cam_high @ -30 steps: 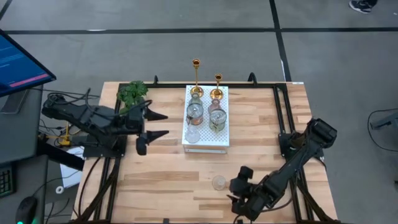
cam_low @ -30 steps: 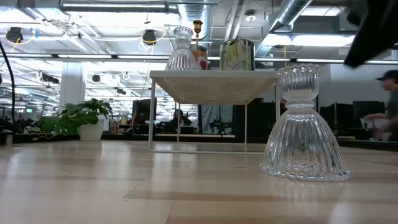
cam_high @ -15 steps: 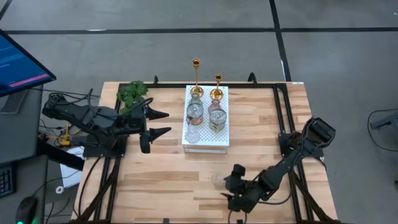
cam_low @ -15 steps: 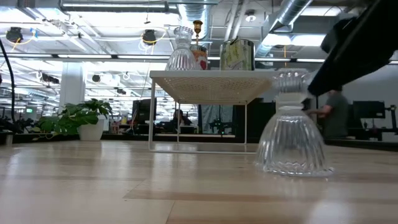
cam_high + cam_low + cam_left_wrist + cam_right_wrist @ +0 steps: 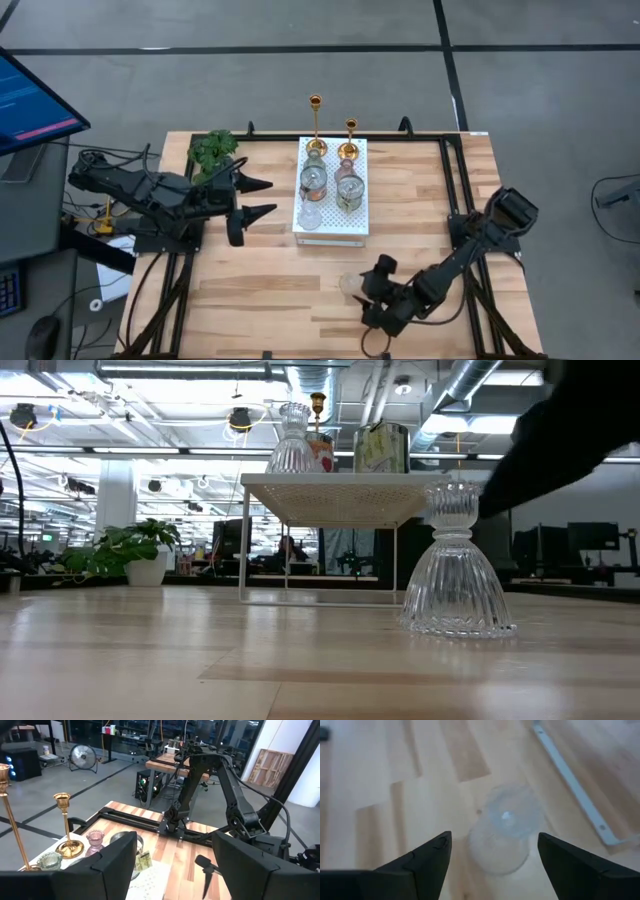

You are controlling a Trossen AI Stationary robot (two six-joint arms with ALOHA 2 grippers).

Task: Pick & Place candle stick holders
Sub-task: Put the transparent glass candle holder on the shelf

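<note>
A clear ribbed glass candle holder [image 5: 350,284] stands upright on its wide base on the wood table near the near edge; it also shows in the low view [image 5: 457,565]. My right gripper [image 5: 367,293] is open and low beside it, and in the right wrist view [image 5: 494,836] the holder [image 5: 505,827] lies between and just ahead of the two fingers. My left gripper [image 5: 270,198] is open and empty at the left of the white dotted board [image 5: 345,232]. On the board stand two gold sticks [image 5: 316,125] and several small glass cups [image 5: 313,180]. My right gripper has its open fingers on either side of the clear glass holder, coming slanting down from the table's right and near side. I cannot tell whether a finger touches the glass. The holder stands upright on the table.
A leafy green plant [image 5: 213,150] stands at the far left corner. The board stands raised on thin legs [image 5: 340,495]. Black frame rails run along the table's right edge [image 5: 462,200]. Bare wood lies between the board and the near edge.
My right gripper has gone toward the table's left and far side, up to the clear glass holder. The holder has slid a little along the table away from the near edge, staying upright.
</note>
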